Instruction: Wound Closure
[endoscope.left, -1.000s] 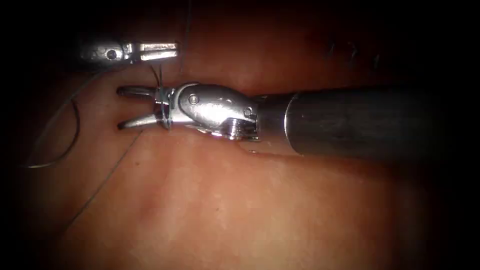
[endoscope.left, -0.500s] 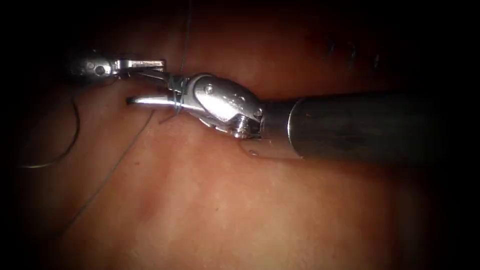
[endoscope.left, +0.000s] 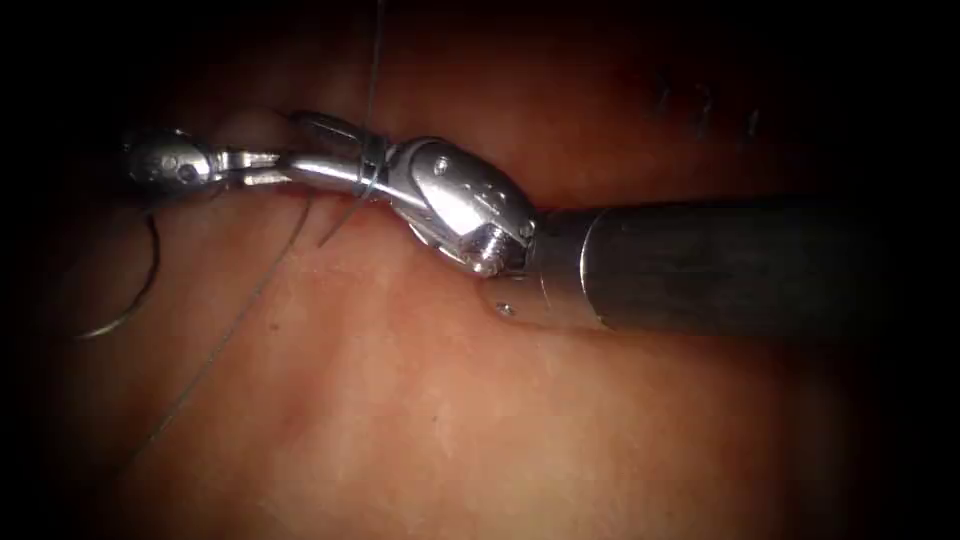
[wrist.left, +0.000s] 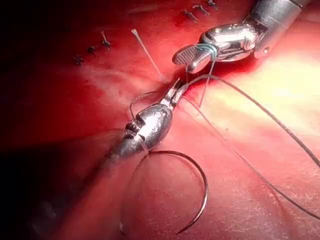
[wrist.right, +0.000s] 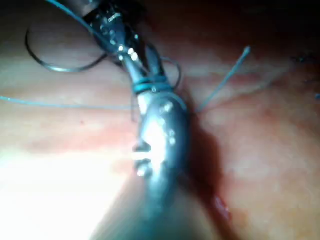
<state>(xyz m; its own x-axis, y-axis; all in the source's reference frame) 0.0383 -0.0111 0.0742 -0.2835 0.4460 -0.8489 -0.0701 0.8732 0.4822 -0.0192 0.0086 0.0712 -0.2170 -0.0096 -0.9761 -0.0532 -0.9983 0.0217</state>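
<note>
The tissue (endoscope.left: 480, 420) lies under both tools in my endoscope view, its cut running under the tool tips, with finished stitches (endoscope.left: 705, 100) further along to the right.

The right tool (endoscope.left: 300, 150) enters from the right. I read its jaws as spread, with the thread (endoscope.left: 365, 175) wound around them (about 2 turns near the jaw base). It grips nothing that I can confirm.

The left tool (endoscope.left: 262, 165) sits at the left, tip to tip with the right tool. In the left wrist view its jaws (wrist.left: 172, 94) are clenched on the thread, just beside a short cut end of thread (wrist.left: 147, 52).

The needle (endoscope.left: 130, 290) lies free on the tissue surface, left of the cut, held by neither tool and not in the tissue. Its full curve (wrist.left: 192, 192) shows in the left wrist view.
</note>
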